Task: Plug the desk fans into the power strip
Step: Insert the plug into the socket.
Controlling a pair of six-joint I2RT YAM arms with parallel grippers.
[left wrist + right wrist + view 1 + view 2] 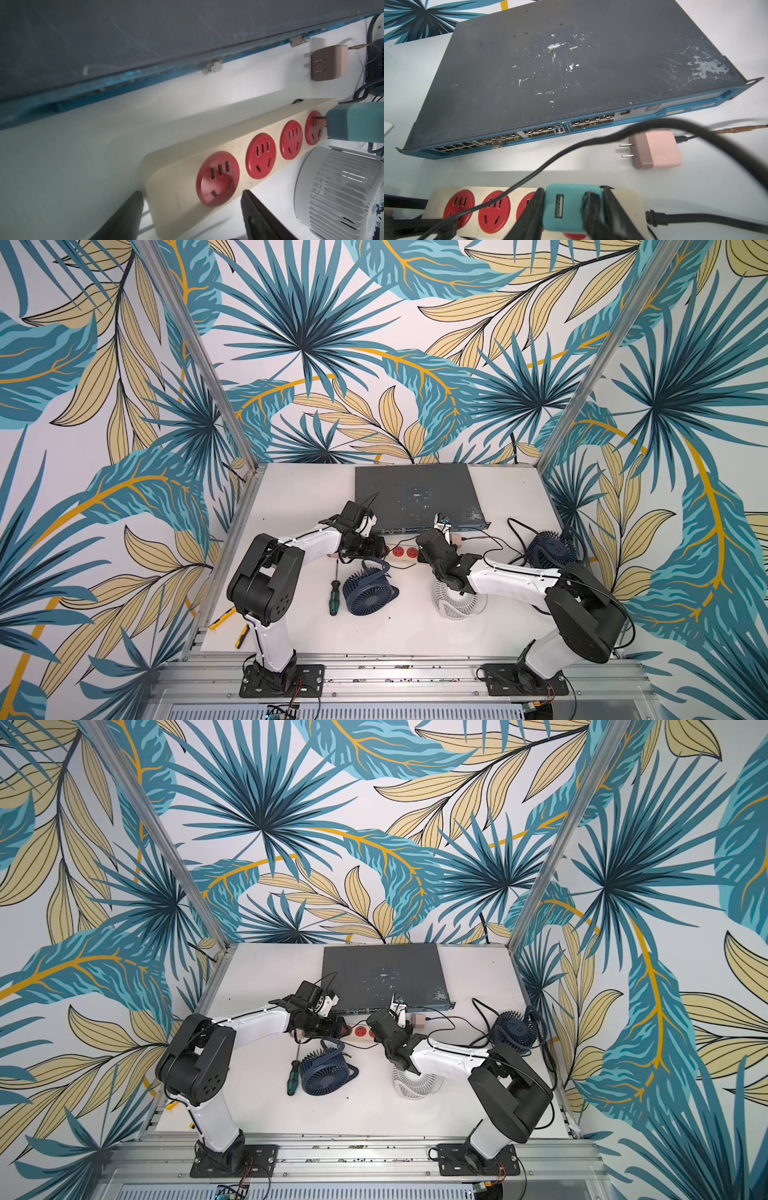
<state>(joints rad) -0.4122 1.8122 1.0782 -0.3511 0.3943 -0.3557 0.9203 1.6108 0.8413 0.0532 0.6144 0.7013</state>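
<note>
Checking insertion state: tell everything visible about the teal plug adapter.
The teal plug adapter is a rounded plastic block, clamped between the right gripper's jaws. Its back shows one empty USB port and a black cable plugged beside it. Its prongs meet the power strip's end socket, partly exposed: not fully seated.

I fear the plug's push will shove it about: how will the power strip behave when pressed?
The power strip lies flat and long, so tipping seems unlikely. On the smooth white table it could slide, though the left fingers bracket its end and may brace it. Its hard casing looks stiff, unlikely to flex.
</note>
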